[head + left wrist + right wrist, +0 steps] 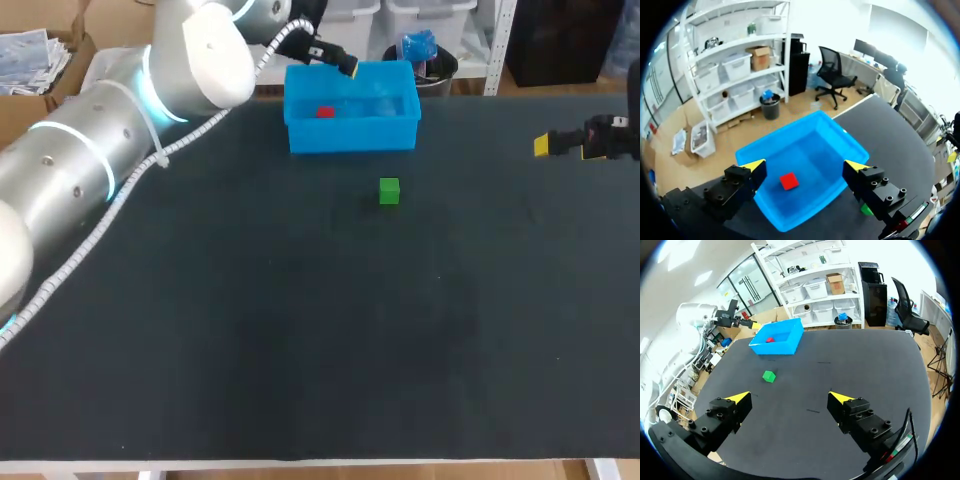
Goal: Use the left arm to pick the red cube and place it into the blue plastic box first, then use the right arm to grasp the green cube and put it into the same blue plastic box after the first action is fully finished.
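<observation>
Red cube (789, 181) lay flat on the floor of the blue box (350, 138), nearer the box's left end. By how things lay, step one counted as done.

Left claw (345, 66) hung above the box's far rim with its fingers apart and nothing held. In the left wrist view the red cube sat well below, in line with the gap between the two tips and touching neither.

Right claw (790, 396) was also spread wide and empty. It hovered over the right side of the counter (300, 350), well apart from everything.

Green cube (389, 190) stood alone on the counter, near the box's front wall but clear of it, opposite the box's right half.

Key relation for the coming move: from the right claw the green cube lay off to my left and a little farther out. In the right wrist view it sat ahead of the claw, in line with the gap, toward the finger on the box's side. The box stood farther out along roughly the same line.

Judgement: the right arm would have to sweep left and come down. After the grip, a short carry away from me would clear the front wall.

The green cube showed no long axis. Its sides looked roughly square to the box wall, so either pair of faces should serve.

Risk noted: the left claw sat over the box and could crowd the drop.
</observation>
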Tool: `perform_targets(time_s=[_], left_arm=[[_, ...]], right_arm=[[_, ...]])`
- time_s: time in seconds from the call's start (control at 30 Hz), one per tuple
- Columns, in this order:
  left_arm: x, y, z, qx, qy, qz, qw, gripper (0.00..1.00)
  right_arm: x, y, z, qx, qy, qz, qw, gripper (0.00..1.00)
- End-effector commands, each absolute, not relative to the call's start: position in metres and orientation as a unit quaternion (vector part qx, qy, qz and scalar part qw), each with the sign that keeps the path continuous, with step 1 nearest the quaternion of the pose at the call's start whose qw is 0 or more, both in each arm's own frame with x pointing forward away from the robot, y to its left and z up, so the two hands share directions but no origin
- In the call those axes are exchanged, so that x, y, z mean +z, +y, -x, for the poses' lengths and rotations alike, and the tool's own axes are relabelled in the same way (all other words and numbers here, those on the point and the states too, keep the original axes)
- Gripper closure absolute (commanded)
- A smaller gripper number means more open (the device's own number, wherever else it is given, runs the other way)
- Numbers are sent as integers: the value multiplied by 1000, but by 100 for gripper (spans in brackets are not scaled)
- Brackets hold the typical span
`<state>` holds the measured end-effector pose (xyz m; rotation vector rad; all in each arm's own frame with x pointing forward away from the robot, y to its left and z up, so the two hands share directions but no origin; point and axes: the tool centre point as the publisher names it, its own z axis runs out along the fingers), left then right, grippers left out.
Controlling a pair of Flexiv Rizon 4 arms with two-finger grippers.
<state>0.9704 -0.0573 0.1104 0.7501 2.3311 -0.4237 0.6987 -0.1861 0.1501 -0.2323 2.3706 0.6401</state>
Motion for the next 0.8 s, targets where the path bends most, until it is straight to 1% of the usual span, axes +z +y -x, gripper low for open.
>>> perform_targets(time_s=[0.03,0.33,0.63,0.8], left_arm=[[125,-32,-922,-170,876,-286,350,0],[140,16,-856,-183,858,-292,381,0],[147,77,-792,-189,856,-273,397,0],[146,102,-766,-198,855,-264,400,0]], right_arm=[[150,-186,-699,244,907,89,331,0],[150,-186,-699,244,907,89,331,0],[150,-186,-699,244,907,89,331,0],[150,-186,-699,244,907,89,331,0]])
